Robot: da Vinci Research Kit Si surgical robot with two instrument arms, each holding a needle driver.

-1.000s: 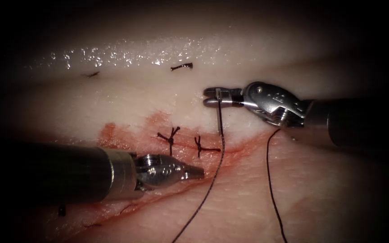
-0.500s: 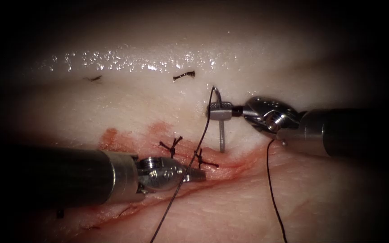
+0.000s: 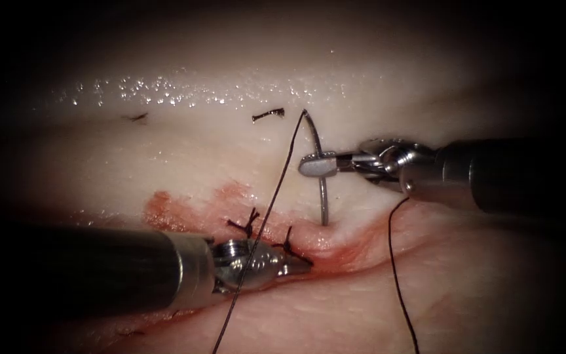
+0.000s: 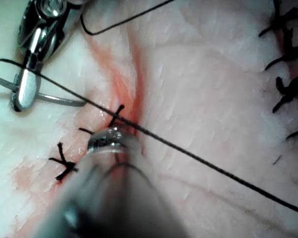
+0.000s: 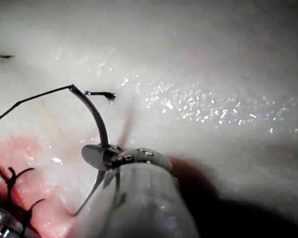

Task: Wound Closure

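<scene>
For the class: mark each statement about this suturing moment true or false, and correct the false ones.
1. The right tool holds the needle near mid-curve. True.
2. The left tool grips the needle. False: it holds nothing, its tip resting at the cut.
3. Two knotted stitches already cross the cut. True.
4. The thread trails from the needle's upper end. True.
5. The needle lies flat on the tissue. False: it stands upright, point down at the cut's edge.
</scene>
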